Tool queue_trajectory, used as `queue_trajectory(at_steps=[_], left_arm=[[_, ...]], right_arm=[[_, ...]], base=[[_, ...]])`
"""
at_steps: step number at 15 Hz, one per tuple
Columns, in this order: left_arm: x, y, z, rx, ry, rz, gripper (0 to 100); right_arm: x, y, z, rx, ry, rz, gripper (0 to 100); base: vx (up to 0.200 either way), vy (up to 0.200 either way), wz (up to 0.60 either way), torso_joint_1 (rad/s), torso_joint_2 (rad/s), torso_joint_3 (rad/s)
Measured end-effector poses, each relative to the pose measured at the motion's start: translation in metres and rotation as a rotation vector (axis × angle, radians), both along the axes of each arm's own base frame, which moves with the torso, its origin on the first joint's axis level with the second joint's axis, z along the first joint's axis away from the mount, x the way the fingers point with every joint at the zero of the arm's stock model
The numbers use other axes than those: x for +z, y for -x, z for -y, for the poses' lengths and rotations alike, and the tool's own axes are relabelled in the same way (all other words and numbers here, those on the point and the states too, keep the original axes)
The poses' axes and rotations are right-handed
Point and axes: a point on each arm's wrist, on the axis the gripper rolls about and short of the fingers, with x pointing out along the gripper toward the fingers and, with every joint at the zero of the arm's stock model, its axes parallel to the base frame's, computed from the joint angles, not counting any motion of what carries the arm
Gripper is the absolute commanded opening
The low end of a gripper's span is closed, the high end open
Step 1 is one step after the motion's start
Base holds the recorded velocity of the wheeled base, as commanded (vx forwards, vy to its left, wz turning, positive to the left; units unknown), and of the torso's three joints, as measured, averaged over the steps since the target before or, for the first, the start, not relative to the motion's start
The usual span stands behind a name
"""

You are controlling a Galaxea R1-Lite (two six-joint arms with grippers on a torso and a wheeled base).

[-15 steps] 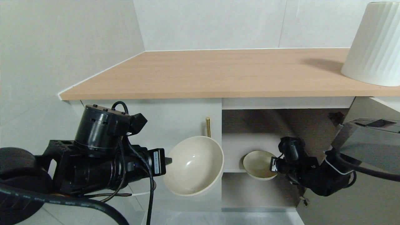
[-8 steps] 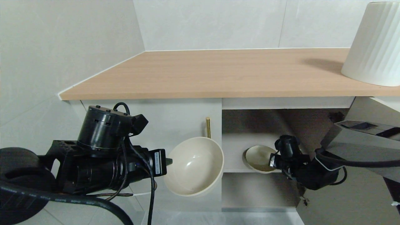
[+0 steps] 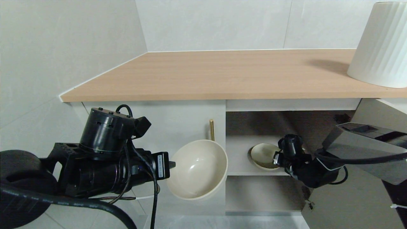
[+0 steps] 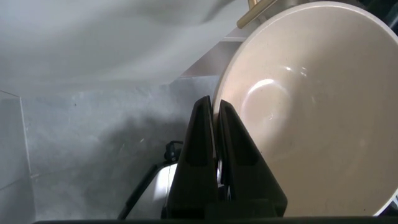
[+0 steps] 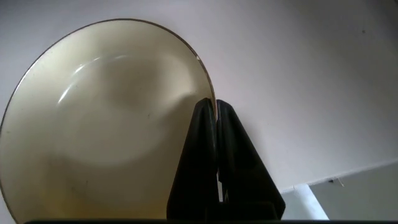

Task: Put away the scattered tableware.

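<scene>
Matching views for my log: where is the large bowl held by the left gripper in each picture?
Head view: large bowl, low centre, before the cabinet door.
Left wrist view: large bowl, rim clamped by left gripper.
Right wrist view: a smaller bowl instead.
Shared landmark: gold handle by its rim.

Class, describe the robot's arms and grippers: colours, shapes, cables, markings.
Both arms are black. The left arm carries a cylindrical housing, cables and a white label. The right arm joins a grey link. The left gripper and right gripper have tapering black fingers.

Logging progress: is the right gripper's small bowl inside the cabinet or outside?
Inside: the small bowl, clamped by the right gripper, is within the open cabinet at shelf level.
</scene>
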Motion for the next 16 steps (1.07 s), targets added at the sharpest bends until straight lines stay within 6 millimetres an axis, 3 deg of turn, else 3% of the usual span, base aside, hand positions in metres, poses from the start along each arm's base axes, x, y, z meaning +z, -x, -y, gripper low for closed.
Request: queue_trajectory(at_steps=[6, 7, 16], left_arm=[[0.000, 0.000, 0.000, 0.010, -0.006, 0.002, 0], [0.000, 0.000, 0.000, 0.010, -0.006, 0.002, 0], [-0.004, -0.002, 0.002, -0.001, -0.009, -0.012, 0]], right_arm=[[-0.001, -0.009, 0.001, -0.012, 0.000, 0.017, 0], [-0.002, -0.010, 0.001, -0.016, 0.000, 0.019, 100], [0.004, -0.005, 0.002, -0.019, 0.000, 0.020, 100]], base=[[0.000, 0.000, 0.00, 0.000, 0.00, 0.000], [0.000, 0.000, 0.00, 0.000, 0.00, 0.000], [0.000, 0.000, 0.00, 0.000, 0.00, 0.000]])
